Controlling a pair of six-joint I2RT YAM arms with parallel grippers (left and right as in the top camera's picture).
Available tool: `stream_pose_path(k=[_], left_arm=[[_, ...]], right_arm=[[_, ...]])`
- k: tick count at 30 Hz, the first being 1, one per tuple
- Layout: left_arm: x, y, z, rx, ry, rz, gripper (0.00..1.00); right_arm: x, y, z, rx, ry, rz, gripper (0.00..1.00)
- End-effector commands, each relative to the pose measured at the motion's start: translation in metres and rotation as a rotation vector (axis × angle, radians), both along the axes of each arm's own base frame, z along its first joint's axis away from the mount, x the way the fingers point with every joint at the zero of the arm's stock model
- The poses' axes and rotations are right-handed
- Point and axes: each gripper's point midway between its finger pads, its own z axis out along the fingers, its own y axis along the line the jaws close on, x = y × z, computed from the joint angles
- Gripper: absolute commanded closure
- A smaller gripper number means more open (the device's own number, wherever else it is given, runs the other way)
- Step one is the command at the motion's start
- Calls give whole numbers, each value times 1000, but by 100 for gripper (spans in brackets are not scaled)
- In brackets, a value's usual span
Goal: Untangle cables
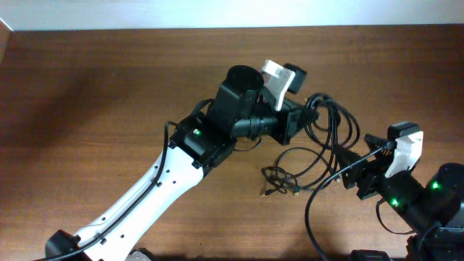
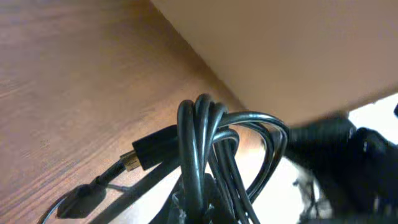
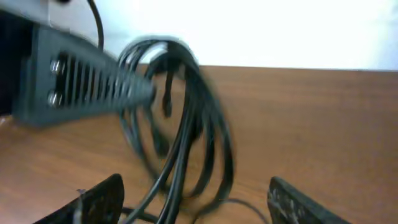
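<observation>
The black cables (image 1: pixel 335 123) hang as a bunch of loops from my left gripper (image 1: pixel 303 119), which is shut on them above the table. A thinner tangled stretch (image 1: pixel 279 177) with a small plug lies on the wood below. In the left wrist view the bundle (image 2: pixel 199 137) runs up from the left gripper's jaws (image 2: pixel 205 208), with a gold-tipped plug (image 2: pixel 134 160) beside it. My right gripper (image 1: pixel 355 161) is open just right of the loops. In the right wrist view the right gripper's fingers (image 3: pixel 196 205) are wide apart with cable strands (image 3: pixel 186 137) hanging between them, not clamped.
The brown wooden table (image 1: pixel 101 94) stretches to the left and back. A pale wall edge (image 1: pixel 217 14) runs along the far side. The left gripper's ribbed finger (image 3: pixel 81 87) shows at the left of the right wrist view. The right arm's own thicker wire (image 1: pixel 312 217) loops near the front edge.
</observation>
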Motion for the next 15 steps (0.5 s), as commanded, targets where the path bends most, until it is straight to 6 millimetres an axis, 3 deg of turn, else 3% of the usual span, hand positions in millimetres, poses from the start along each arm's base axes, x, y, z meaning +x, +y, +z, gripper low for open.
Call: stream_pose_path(k=[1, 4, 5, 6, 8, 9, 10, 15], left_arm=[[-35, -4, 3, 7, -181, -266, 100], [-64, -6, 14, -70, -266, -458, 100], [-67, -6, 16, -83, -267, -477, 100], [-66, -7, 19, -90, -279, -477, 100], [-65, -8, 22, -100, -300, -476, 100], [-64, -8, 23, -102, -305, -475, 100], [-64, -8, 24, -104, -308, -475, 100], [-56, -8, 21, -78, -310, -428, 100]], right_arm=[[4, -4, 11, -9, -54, -23, 23], [6, -4, 15, -10, -75, -23, 23], [6, -4, 15, -10, -75, -23, 27], [5, -4, 14, -10, -71, -22, 47], [4, -4, 11, -9, -53, -23, 68], [4, -4, 10, -9, -49, -23, 87], [4, -4, 10, -9, -49, -23, 96], [3, -4, 7, -8, -37, -23, 96]])
